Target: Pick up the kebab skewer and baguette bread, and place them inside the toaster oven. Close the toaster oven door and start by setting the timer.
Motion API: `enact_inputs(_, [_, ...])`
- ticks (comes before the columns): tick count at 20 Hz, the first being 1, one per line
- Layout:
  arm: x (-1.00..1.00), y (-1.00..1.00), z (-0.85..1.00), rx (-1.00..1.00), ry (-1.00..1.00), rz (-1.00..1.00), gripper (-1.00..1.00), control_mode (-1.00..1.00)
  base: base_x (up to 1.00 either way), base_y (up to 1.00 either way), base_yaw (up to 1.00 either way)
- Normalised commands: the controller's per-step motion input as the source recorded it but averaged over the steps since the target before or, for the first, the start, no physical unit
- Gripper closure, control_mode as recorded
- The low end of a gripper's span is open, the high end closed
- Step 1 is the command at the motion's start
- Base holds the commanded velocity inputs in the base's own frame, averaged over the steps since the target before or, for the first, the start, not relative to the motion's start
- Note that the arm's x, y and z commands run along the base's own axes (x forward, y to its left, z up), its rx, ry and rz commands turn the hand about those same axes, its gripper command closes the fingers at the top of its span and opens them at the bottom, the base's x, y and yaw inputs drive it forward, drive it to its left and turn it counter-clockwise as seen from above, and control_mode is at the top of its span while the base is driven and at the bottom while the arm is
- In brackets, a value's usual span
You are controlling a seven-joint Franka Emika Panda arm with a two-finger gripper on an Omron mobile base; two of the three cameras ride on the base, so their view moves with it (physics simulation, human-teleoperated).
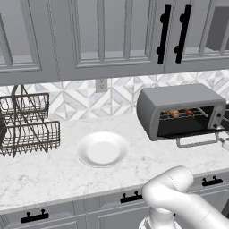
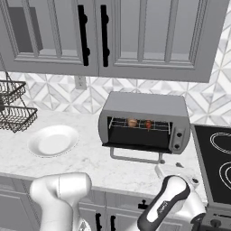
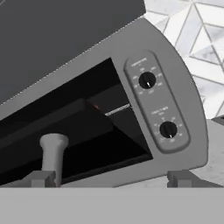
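Tool (image 3: 112, 178) jaws stand wide apart and hold nothing; its two tips (image 3: 43, 178) rise at the bottom of the hand view, close before the oven's lower front. Seen from there, the oven (image 3: 183, 109) lies tilted, with two dark knobs (image 3: 147, 80) one above the other on its right panel, and the pale handle (image 3: 53, 151) of the door just above the left tip. In the base views the oven sits on the marble bench (image 1: 53, 172) against the tiled wall. Its door (image 2: 135, 146) hangs down open, the bar handle (image 2: 135, 158) at the front edge. On the wire rack inside lie the bread (image 2: 132, 122) to the left and the skewer (image 2: 148, 124) beside it to the right. A white plate (image 1: 102, 150) rests on the bench well left of the oven, and a wire rack (image 1: 27, 125) stands further left.
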Motion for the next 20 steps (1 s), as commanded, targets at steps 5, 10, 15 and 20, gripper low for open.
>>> enact_inputs(5, [0.37,0.0,0.19,0.09,-0.02,-0.09,-1.0,-1.0,0.0,0.0,0.0])
enact_inputs(10, [0.4,0.04,0.01,0.03,0.0,-0.08,-1.0,-1.0,0.0,0.0,0.0])
enact_inputs(15, [0.34,0.19,0.01,0.03,-0.04,-0.03,-1.0,-1.0,0.0,0.0,0.0])
enact_inputs(20, [0.46,0.33,0.04,0.05,-0.05,0.0,-1.0,-1.0,0.0,0.0,0.0])
